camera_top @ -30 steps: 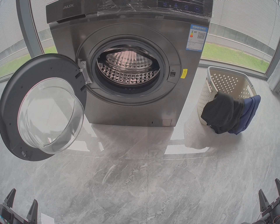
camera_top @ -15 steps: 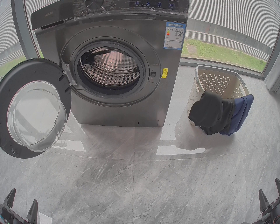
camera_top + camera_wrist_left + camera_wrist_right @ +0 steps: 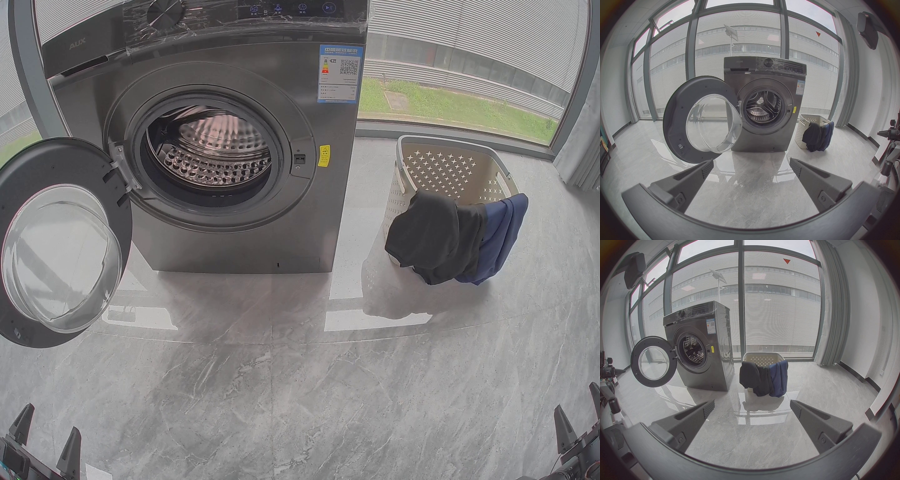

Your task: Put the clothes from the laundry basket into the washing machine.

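Note:
A grey front-loading washing machine (image 3: 206, 156) stands at the back left with its round door (image 3: 59, 250) swung wide and the steel drum (image 3: 209, 153) showing. To its right sits a cream laundry basket (image 3: 450, 165). A black garment (image 3: 431, 234) and a blue garment (image 3: 497, 234) hang over the basket's front rim. My left gripper (image 3: 47, 437) is low at the near left, open and holding nothing. My right gripper (image 3: 578, 419) is low at the near right, also open with nothing in it. Both are far from basket and machine. The right wrist view faces the basket (image 3: 762, 357).
Glossy grey marble floor (image 3: 300, 387) lies between me and the machine. Tall windows (image 3: 475, 62) run behind the machine and basket. The open door juts out over the floor at the left. A grey curtain (image 3: 832, 302) hangs right of the basket.
The whole head view has shifted, so machine and basket now show further left: the camera moved. Both grippers sit the same, open. The clothes have not moved on the basket.

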### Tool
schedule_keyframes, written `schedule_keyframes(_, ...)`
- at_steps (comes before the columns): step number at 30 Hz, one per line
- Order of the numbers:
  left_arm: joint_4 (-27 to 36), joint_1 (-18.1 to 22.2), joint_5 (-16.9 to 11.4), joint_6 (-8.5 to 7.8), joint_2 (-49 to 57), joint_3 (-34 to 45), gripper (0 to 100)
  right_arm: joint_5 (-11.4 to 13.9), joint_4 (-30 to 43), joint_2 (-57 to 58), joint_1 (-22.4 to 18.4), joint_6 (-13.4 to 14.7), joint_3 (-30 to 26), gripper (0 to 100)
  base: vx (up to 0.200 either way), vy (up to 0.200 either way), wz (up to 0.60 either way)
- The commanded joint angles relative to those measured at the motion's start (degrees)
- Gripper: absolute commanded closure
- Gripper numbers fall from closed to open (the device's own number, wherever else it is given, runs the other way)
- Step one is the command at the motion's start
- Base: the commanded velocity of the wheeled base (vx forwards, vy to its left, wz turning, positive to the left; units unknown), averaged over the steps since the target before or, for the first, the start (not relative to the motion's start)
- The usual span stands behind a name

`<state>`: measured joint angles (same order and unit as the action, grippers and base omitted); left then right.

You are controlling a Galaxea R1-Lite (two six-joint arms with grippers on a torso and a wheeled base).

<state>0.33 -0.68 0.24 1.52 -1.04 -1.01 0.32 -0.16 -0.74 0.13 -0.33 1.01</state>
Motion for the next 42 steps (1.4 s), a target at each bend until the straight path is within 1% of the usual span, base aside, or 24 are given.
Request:
schedule_keyframes(1,0.02,0.07,0.02,0.15,0.16,0.84,0,0.03,-0.02,0.74,0.04,-0.02,-0.92,0,0.0,-0.2,0.0)
schedule_keyframes(8,0.02,0.07,0.11,0.15,0.16,0.84,0,0.03,-0.02,0.74,0.04,-0.02,-1.01,0,0.0,-0.2,0.0)
schedule_keyframes(20,0.02,0.07,0.11,0.15,0.16,0.84,0,0.03,-0.02,0.74,0.04,-0.02,-1.01,0,0.0,0.0,0.0)
schedule_keyframes(41,0.02,0.07,0.02,0.15,0.16,0.84,0,0.03,-0.02,0.74,0.04,-0.02,-0.92,0,0.0,-0.2,0.0)
schedule_keyframes(42,0.02,0.07,0.02,0.15,0.16,0.84,0,0.03,-0.02,0.74,0.04,-0.02,-0.92,0,0.0,0.0,0.0)
